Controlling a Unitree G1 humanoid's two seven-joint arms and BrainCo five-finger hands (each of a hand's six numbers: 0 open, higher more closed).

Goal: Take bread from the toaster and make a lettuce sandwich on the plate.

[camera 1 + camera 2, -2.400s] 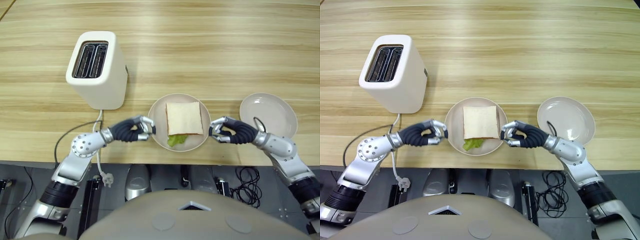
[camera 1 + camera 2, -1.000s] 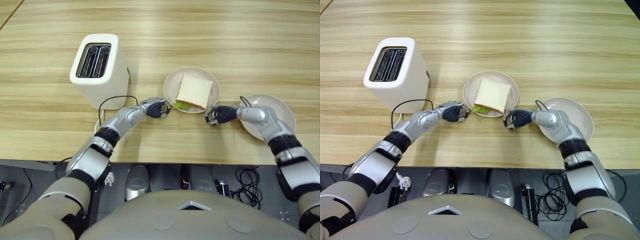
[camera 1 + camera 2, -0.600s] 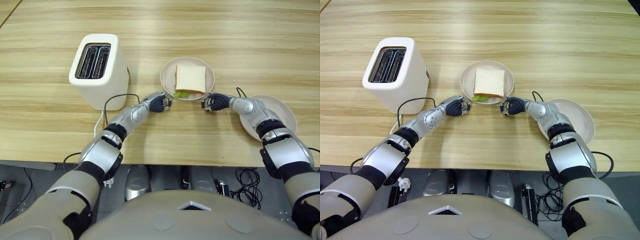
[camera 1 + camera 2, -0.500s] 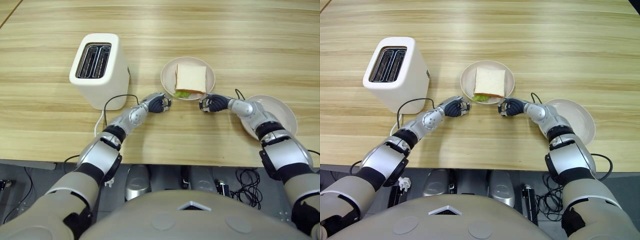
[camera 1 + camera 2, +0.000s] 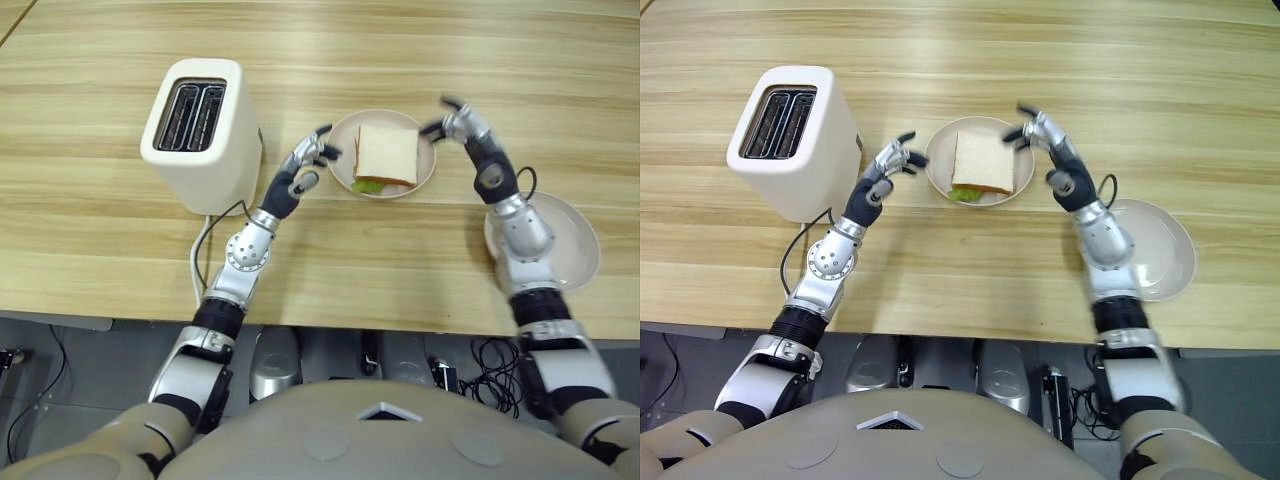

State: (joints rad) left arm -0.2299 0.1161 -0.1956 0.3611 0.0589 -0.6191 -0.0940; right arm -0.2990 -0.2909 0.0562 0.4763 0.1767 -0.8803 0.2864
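The sandwich (image 5: 386, 153) lies on the plate (image 5: 382, 114) near the toaster (image 5: 197, 130), lettuce (image 5: 365, 186) peeping out, and the left hand (image 5: 301, 168) and right hand (image 5: 468, 130) flank it, fingers spread and empty, probably because assembly looks finished.

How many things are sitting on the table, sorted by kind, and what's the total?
Toaster: 1
Sandwich: 1
Plates: 2, the sandwich plate and the empty plate
Total: 4
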